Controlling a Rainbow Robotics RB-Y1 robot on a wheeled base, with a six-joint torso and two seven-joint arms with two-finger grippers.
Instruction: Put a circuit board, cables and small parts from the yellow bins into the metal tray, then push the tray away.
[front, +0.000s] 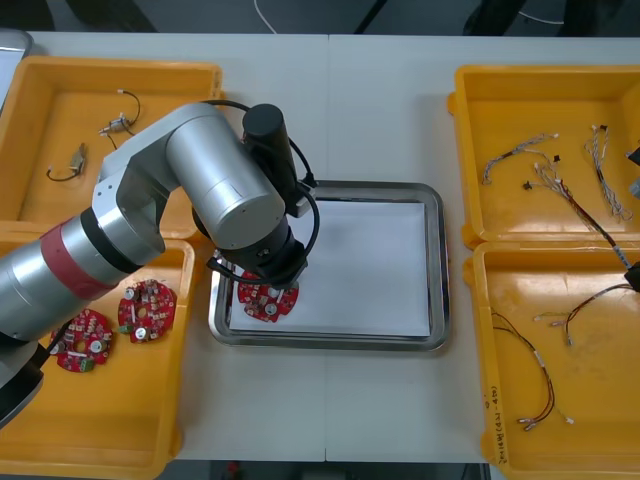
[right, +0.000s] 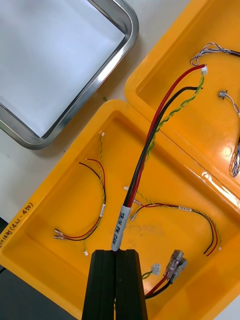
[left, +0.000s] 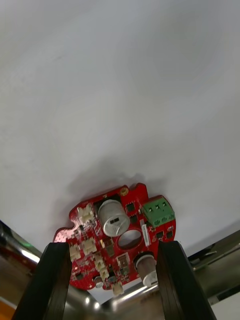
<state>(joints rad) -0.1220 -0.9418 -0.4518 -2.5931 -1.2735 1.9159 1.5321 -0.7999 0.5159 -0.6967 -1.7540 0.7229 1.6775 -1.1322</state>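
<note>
A round red circuit board (left: 117, 235) sits between my left gripper's (left: 112, 247) black fingers, on the white floor of the metal tray (front: 437, 270). From the front, the left gripper (front: 262, 290) is at the tray's near left corner with the board (front: 268, 303) under it. My right gripper (right: 118, 252) is shut on a red and black cable (right: 145, 160) with a white label and a green-yellow twisted strand. It holds the cable above the near right yellow bin (right: 45, 220), beside the tray's rim (right: 100, 85).
Two more circuit boards (front: 148, 308) lie in the near left bin (front: 120, 430). The far left bin (front: 40, 90) holds small metal parts (front: 115, 125). Loose cables (front: 560, 175) lie in the far right bin, and others (right: 95, 200) in the near right one.
</note>
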